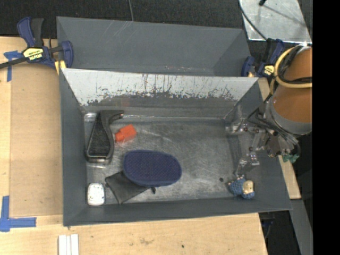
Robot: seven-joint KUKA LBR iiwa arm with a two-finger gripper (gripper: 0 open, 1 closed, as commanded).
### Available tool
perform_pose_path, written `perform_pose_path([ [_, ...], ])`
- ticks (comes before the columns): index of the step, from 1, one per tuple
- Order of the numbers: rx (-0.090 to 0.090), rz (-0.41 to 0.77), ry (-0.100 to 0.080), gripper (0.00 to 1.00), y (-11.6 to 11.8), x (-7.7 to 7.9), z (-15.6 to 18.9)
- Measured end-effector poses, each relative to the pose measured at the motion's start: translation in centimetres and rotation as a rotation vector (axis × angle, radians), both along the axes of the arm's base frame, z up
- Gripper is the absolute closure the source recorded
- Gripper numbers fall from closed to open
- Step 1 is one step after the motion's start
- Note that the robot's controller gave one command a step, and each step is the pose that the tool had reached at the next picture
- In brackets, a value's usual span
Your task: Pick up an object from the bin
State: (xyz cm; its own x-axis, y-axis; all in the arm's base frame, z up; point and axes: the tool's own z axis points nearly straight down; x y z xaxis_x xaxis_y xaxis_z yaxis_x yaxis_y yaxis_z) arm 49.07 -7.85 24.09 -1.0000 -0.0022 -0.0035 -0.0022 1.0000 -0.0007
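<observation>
Fingers [243, 166] spread wide, empty, just beside blue-and-yellow toy [241, 188] in bin's [159, 207] right corner.

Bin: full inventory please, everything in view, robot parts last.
brush: 1, black in a clear frame, left side
block: 1, orange, right of the brush
pad: 1, dark blue oval, front, left of centre
sheet: 1, black, partly under the pad
cap: 1, white, front-left corner
toy: 1, blue and yellow, front-right corner
bin: 1, grey metal
gripper: 1, metal, right side, close over the toy
arm: 1, orange cover, right edge
</observation>
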Motion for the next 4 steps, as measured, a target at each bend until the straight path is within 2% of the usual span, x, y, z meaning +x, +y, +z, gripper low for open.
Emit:
perform_pose_path([
  [1, 0.004, -0.193, 0.005, 0.00, 11.9, 0.2, -1.6],
  [2, 0.002, -0.135, 0.006, 0.00, 20.7, 0.5, -14.1],
  [3, 0.002, -0.141, -0.003, 1.00, 20.4, 0.7, -13.6],
  [4, 0.001, -0.017, -0.009, 1.00, 15.8, 4.9, -0.3],
])
